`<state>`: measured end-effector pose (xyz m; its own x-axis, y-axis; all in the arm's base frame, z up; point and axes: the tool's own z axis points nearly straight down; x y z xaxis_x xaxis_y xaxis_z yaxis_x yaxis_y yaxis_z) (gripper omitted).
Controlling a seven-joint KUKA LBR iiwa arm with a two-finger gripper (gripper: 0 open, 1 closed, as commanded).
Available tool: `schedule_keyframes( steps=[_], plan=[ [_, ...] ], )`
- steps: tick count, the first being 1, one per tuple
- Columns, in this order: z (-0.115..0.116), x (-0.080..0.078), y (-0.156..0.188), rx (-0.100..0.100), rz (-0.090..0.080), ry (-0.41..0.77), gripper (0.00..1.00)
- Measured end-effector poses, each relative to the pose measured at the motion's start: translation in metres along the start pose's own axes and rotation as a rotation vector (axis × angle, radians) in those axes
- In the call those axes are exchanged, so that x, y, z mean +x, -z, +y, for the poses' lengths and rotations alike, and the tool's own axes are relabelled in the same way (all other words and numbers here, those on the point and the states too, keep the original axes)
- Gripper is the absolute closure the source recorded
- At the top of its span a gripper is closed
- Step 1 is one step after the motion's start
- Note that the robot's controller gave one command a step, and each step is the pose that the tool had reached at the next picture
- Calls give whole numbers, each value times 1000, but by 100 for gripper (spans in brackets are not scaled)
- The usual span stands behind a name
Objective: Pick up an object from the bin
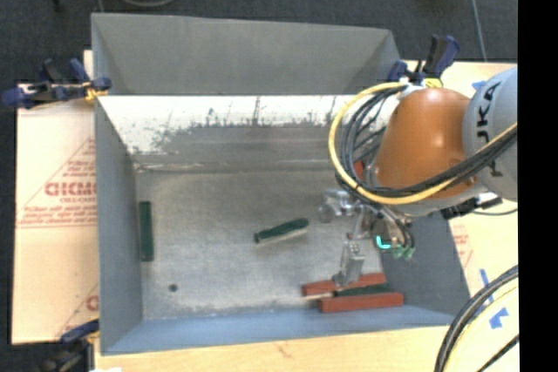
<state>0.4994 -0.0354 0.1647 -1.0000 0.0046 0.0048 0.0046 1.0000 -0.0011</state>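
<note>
The gripper [347,273] hangs low in the grey metal bin [118,213], just above a flat red-brown bar [318,288] near the lower right corner. Whether it is open cannot be told.

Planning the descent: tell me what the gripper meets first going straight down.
Probably the upper red-brown bar in the bin's near right corner; the gripper points at it, depth unclear.

1. the arm [497,122] is pale grey, with dark letters on its side.
2. a round, glossy orange cover [418,139] sits on the wrist.
3. black and yellowish cables [342,144] loop in a bundle around the cover's edge.
4. the gripper [351,267] is slim, of silver-grey metal.
5. a small green-blue light [384,242] glows beside it.
</note>
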Motion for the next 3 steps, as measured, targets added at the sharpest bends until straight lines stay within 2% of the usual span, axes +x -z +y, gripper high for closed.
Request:
schedule_keyframes(
  steps=[1,2,3],
  plan=[
    [15,-106,-91,1,-9,186,0],
    [15,-106,-88,0,-10,185,100],
    [3,-115,51,4,-19,239,100]
  ],
)
